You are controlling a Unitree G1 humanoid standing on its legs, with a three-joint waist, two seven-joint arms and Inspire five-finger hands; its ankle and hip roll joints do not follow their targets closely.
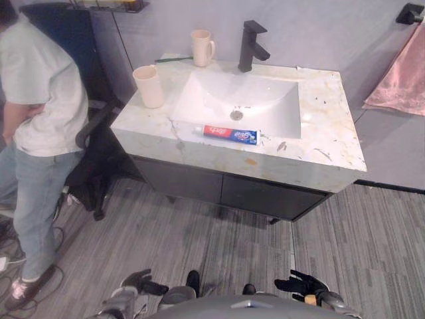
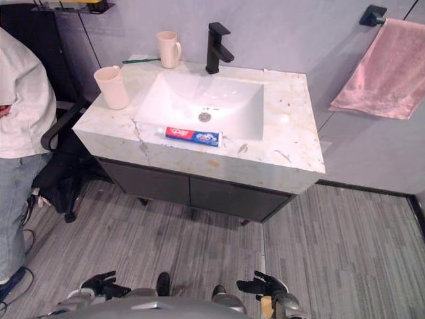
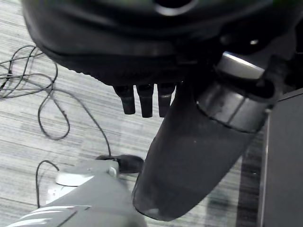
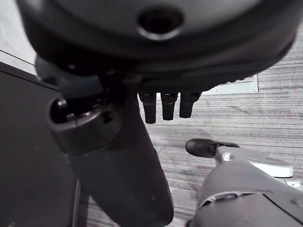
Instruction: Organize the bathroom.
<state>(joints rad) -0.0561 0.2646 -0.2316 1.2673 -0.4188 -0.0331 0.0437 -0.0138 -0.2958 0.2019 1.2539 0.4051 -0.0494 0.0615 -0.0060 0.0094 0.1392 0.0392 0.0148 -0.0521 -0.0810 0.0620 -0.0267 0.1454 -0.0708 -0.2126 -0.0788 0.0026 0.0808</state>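
A red, white and blue toothpaste tube (image 1: 230, 134) lies on the marble counter's (image 1: 325, 126) front edge, just before the white basin (image 1: 239, 100). A cream cup (image 1: 149, 86) stands at the counter's left. At the back stands a cream mug (image 1: 202, 48), with a green toothbrush (image 1: 174, 60) lying beside it. A black tap (image 1: 251, 45) rises behind the basin. My left hand (image 1: 138, 281) and right hand (image 1: 302, 286) hang low over the floor, well short of the vanity. Both are open and hold nothing, with their fingers (image 3: 144, 101) (image 4: 165, 106) relaxed.
A person (image 1: 36, 126) in a white shirt and jeans stands left of the vanity, next to a black chair (image 1: 99, 166). A pink towel (image 1: 402, 73) hangs on the right wall. Dark cabinet doors (image 1: 226, 189) sit under the counter. Grey plank floor lies between me and the vanity.
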